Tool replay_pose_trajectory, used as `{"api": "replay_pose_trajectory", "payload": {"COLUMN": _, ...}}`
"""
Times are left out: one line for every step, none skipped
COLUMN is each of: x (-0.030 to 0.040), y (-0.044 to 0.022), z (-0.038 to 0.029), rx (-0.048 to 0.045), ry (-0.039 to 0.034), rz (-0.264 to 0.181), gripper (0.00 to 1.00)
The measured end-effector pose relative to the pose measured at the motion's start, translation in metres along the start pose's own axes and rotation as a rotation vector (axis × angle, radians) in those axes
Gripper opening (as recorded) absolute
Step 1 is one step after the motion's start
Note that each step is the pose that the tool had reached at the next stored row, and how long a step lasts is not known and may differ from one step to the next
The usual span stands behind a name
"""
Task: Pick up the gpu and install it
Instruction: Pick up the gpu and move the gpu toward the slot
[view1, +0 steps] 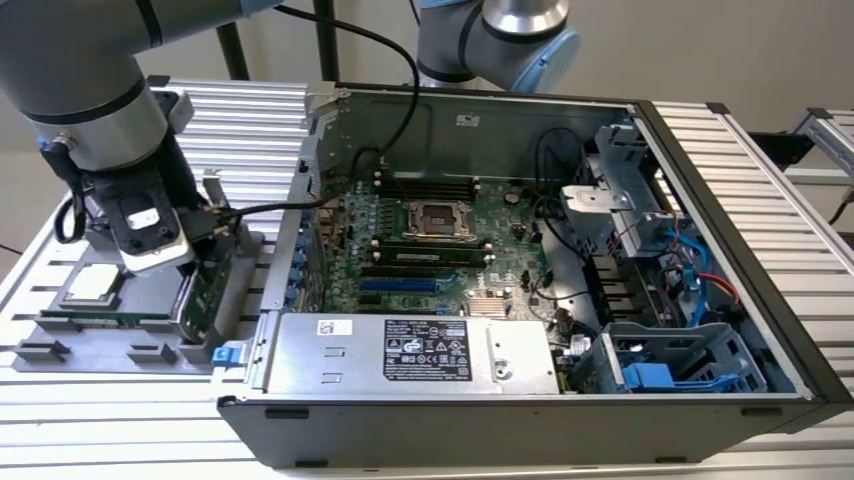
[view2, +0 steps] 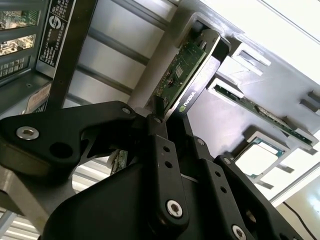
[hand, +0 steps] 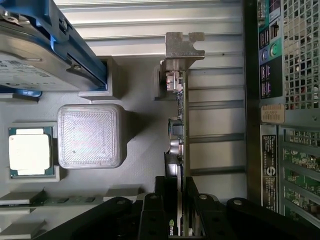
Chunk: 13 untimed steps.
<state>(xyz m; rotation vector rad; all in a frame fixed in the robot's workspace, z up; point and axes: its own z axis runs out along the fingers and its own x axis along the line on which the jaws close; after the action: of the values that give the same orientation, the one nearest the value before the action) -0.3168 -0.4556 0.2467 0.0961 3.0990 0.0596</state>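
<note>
The gpu (view1: 200, 292) is a green card standing on edge in a slot of the grey tray (view1: 80, 350), at the exterior view's left beside the open computer case. In the first wrist view the gpu (hand: 183, 120) shows edge-on, its silver bracket (hand: 185, 46) at the far end. My gripper (view1: 187, 262) hangs over it, and its black fingers (hand: 152, 215) press against both faces of the card. In the second wrist view my gripper (view2: 167, 127) clamps the near end of the gpu (view2: 182, 70).
The tray also holds a processor chip (hand: 30, 151), a memory stick (view2: 265, 116), a hard drive with blue rails (hand: 35, 60) and a grey block (hand: 90, 136). The open case (view1: 747, 230) shows its motherboard (view1: 427, 230) and power supply (view1: 414, 352). A second arm (view1: 501, 40) stands behind the case.
</note>
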Motion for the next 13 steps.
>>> {"api": "replay_pose_trajectory", "payload": {"x": 0.0, "y": 0.0, "z": -0.0008, "rx": 0.0, "ry": 0.0, "rz": 0.0, "gripper": 0.0}}
{"api": "replay_pose_trajectory", "payload": {"x": -0.0001, "y": 0.0001, "z": -0.0016, "rx": 0.0, "ry": 0.0, "rz": 0.0, "gripper": 0.0}}
{"api": "replay_pose_trajectory", "payload": {"x": -0.0001, "y": 0.0001, "z": -0.0025, "rx": 0.0, "ry": 0.0, "rz": 0.0, "gripper": 0.0}}
{"api": "replay_pose_trajectory", "payload": {"x": -0.0001, "y": 0.0001, "z": -0.0033, "rx": 0.0, "ry": 0.0, "rz": 0.0, "gripper": 0.0}}
{"api": "replay_pose_trajectory", "payload": {"x": -0.0001, "y": 0.0002, "z": -0.004, "rx": 0.0, "ry": 0.0, "rz": 0.0, "gripper": 0.0}}
{"api": "replay_pose_trajectory", "payload": {"x": -0.0002, "y": 0.0002, "z": -0.0049, "rx": 0.0, "ry": 0.0, "rz": 0.0, "gripper": 0.0}}
{"api": "replay_pose_trajectory", "payload": {"x": -0.0002, "y": 0.0002, "z": -0.0058, "rx": 0.0, "ry": 0.0, "rz": 0.0, "gripper": 0.0}}
{"api": "replay_pose_trajectory", "payload": {"x": -0.0003, "y": 0.0003, "z": -0.0067, "rx": 0.0, "ry": 0.0, "rz": 0.0, "gripper": 0.0}}
{"api": "replay_pose_trajectory", "payload": {"x": -0.0003, "y": 0.0003, "z": -0.0076, "rx": -0.0001, "ry": 0.0, "rz": 0.0, "gripper": 0.0}}
{"api": "replay_pose_trajectory", "payload": {"x": -0.0003, "y": 0.0004, "z": -0.0086, "rx": 0.0, "ry": 0.0, "rz": 0.0, "gripper": 0.0}}
{"api": "replay_pose_trajectory", "payload": {"x": -0.0004, "y": 0.0004, "z": -0.0096, "rx": -0.0001, "ry": 0.0, "rz": 0.0, "gripper": 0.0}}
{"api": "replay_pose_trajectory", "payload": {"x": -0.0004, "y": 0.0005, "z": -0.0104, "rx": -0.0001, "ry": -0.0001, "rz": 0.0, "gripper": 0.0}}
{"api": "replay_pose_trajectory", "payload": {"x": -0.0004, "y": 0.0005, "z": -0.0114, "rx": 0.0, "ry": 0.0, "rz": 0.0, "gripper": 0.0}}
